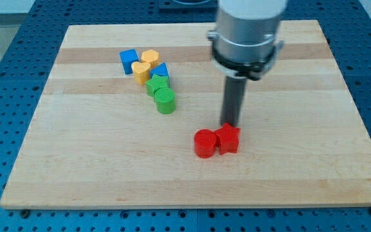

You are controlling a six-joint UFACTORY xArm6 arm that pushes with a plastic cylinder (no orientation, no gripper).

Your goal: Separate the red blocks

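Two red blocks touch each other low in the middle of the wooden board [76,167]: a red cylinder [205,143] on the left and a red angular block [228,139] on the right. My tip [229,124] comes down just behind the angular red block, at its top edge, touching or nearly touching it. The rod hangs from a large grey and black arm end [247,38] at the view's top.
A cluster of blocks sits at the upper left: a blue block [129,60], a yellow block [149,57], a yellow heart-shaped block, another blue block [161,69], a green star-like block [157,84] and a green cylinder [165,100].
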